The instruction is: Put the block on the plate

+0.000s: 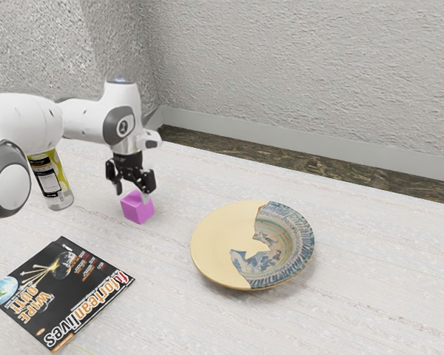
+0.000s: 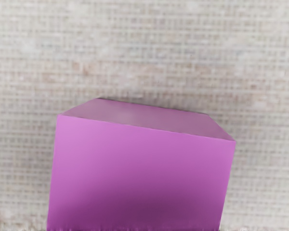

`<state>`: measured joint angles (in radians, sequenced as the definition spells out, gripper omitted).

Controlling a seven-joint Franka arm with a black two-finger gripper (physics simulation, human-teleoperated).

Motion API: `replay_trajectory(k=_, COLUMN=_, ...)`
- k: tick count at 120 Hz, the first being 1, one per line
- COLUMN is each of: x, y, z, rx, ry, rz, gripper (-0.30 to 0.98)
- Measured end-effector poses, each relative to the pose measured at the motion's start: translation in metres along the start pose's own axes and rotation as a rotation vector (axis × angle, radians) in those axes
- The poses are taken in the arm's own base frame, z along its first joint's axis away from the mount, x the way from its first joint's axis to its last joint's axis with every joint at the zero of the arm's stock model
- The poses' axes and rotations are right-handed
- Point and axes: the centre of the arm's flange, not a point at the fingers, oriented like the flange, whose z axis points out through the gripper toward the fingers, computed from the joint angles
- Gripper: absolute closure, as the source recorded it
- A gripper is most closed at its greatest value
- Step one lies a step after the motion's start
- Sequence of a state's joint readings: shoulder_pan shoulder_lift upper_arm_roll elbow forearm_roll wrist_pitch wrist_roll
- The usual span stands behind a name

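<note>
Whitish and faintly streaked, the table (image 1: 370, 266) lies under me, with a pale skirting board (image 1: 244, 133), a dark floor (image 1: 288, 157) and rough white walls (image 1: 303, 66) beyond it. The purple block (image 1: 137, 211) sits on the tabletop, right below my hand; in the wrist view its upper face looms large, with one side face showing too. My gripper (image 1: 133, 197) points down at it with its two fingers spread apart, one of them overlapping the block's top edge in the exterior view; I am not clamped on it. Toward the exterior view's right, apart from the block, is the plate (image 1: 214, 240), part plain yellow, part blue-patterned. On the block's other side stands a can (image 1: 53, 183) with a yellow-green and white label, partly behind my arm (image 1: 81, 120). Nearer the exterior camera, a dark-covered magazine (image 1: 78, 281) lies flat, askew.
</note>
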<state>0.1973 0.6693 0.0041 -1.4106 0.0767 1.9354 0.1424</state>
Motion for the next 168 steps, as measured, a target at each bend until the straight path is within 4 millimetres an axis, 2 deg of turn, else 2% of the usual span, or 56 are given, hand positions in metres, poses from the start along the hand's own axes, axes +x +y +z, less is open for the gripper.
replay_trajectory(k=12, x=-0.001, y=-0.004, z=0.004, rx=0.001, ry=-0.007, rz=-0.005, gripper=0.00)
replay_trajectory(k=42, x=0.002, y=-0.005, z=0.029, rx=-0.005, ry=-0.031, rz=-0.005, gripper=0.00)
replay_trajectory(k=77, x=0.003, y=-0.008, z=0.035, rx=-0.007, ry=-0.029, rz=-0.019, gripper=0.20)
replay_trajectory(k=104, x=0.003, y=-0.008, z=0.032, rx=-0.002, ry=-0.024, rz=-0.032, gripper=0.24)
replay_trajectory(k=126, x=-0.004, y=-0.008, z=0.014, rx=0.005, ry=-0.006, rz=-0.039, gripper=0.27)
replay_trajectory(k=140, x=-0.008, y=-0.009, z=-0.011, rx=0.014, ry=0.026, rz=-0.045, gripper=0.31)
replay_trajectory(k=154, x=-0.013, y=-0.010, z=-0.044, rx=0.023, ry=0.067, rz=-0.050, gripper=0.32)
replay_trajectory(k=168, x=-0.017, y=0.006, z=-0.075, rx=0.029, ry=0.101, rz=-0.030, gripper=0.32)
